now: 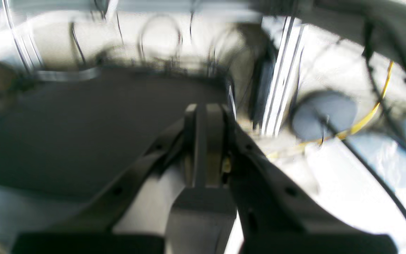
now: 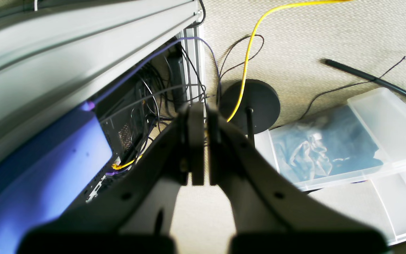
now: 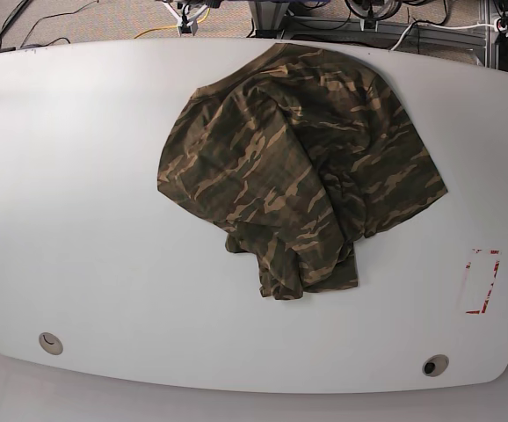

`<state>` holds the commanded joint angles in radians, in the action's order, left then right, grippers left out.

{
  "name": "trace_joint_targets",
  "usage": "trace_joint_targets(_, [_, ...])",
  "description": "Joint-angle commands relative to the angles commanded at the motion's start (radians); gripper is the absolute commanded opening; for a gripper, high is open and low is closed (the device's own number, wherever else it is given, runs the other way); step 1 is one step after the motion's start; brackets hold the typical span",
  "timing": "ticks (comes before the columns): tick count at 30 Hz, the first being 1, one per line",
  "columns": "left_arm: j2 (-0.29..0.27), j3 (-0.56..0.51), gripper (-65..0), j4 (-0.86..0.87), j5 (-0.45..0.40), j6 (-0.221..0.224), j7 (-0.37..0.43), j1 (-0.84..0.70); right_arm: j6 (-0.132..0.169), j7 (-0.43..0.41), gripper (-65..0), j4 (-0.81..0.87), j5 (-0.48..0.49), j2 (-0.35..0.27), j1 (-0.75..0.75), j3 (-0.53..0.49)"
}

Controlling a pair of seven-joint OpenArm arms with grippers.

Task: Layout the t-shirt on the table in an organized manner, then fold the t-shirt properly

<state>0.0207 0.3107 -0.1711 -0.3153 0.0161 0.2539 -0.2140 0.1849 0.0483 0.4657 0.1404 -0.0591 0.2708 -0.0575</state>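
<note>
The t-shirt [image 3: 298, 167] lies crumpled in a rumpled heap on the table [image 3: 87, 202], above the table's middle and reaching its far edge, with folds overlapping and a narrower part trailing toward the near edge. Right of the shirt, near the table's right edge, is a red tape rectangle [image 3: 482, 281]. Two grommet holes [image 3: 50, 342] sit along the near edge. Off the table, the left gripper [image 1: 204, 113] and right gripper [image 2: 198, 113] each show fingers pressed together, holding nothing.
</note>
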Motion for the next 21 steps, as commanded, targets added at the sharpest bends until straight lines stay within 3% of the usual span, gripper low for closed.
trace_joint_targets(12, [0.017,0.0,-62.6,-0.044,0.005,0.0,0.015,-0.031,0.0,-0.043,-64.2,0.014,0.0,0.0,0.055,0.0])
trace_joint_targets(21, [-0.002,-0.002,-62.6,-0.219,0.005,0.0,0.015,-0.152,-0.003,-0.038,-64.4,0.183,0.0,-0.005,0.161,0.0])
